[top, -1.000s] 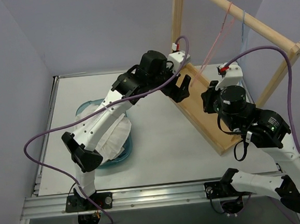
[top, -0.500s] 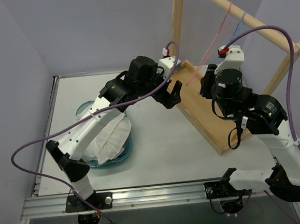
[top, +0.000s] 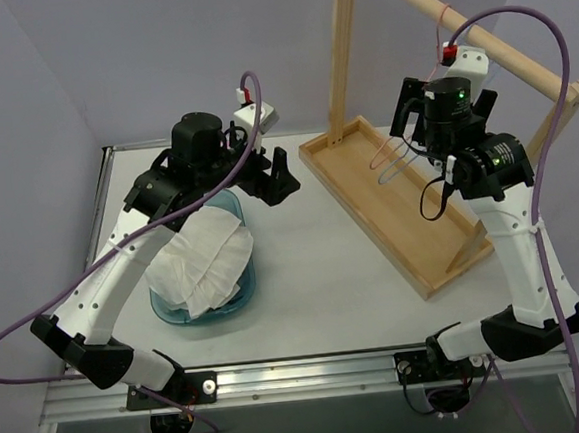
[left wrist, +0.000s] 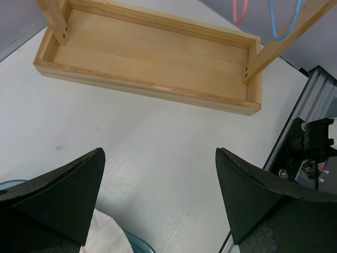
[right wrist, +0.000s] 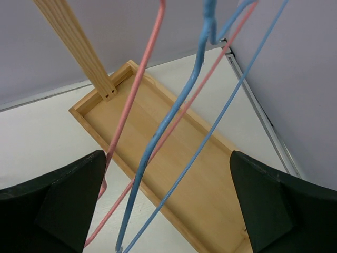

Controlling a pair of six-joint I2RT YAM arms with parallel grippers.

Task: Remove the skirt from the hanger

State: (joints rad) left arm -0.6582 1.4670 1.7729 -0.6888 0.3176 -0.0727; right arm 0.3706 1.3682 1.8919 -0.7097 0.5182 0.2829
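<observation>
Top external view: the skirt (top: 205, 265) lies bunched in a translucent blue basin (top: 238, 303) on the left of the surface (top: 325, 284), well apart from the wooden rack (top: 399, 203) on the right.
Hanger: the light-blue hanger (right wrist: 168, 117) hangs bare from the rack's rail, with a pink hanger (right wrist: 131, 95) just beside it; no cloth is on either wire.
Left tool: the left tool (top: 266, 176) has its jaws wide and holds nothing, poised above the surface between basin and rack.
Right tool: the right tool (top: 441, 104) is raised to the wires with its jaws wide and grips nothing; in the right wrist view, blue and pink strands pass between its fingers with no contact showing.
Task standing: the garment is off the wire, so the job looks essentially done.
Skirt, handling: thin, crinkly pleated cloth, likely very light and limp. It should slump and spill over the basin's rim rather than hold a shape, and it could snag on a wire end.
Skirt, where to hold: a pinch on a thick gathered fold, best near the narrower waist, would likely carry the whole piece; a single loose layer may slip free.
Hanger, handling: slim, springy wire, free to swing on its hook, and probably slippery between hard fingers.
</observation>
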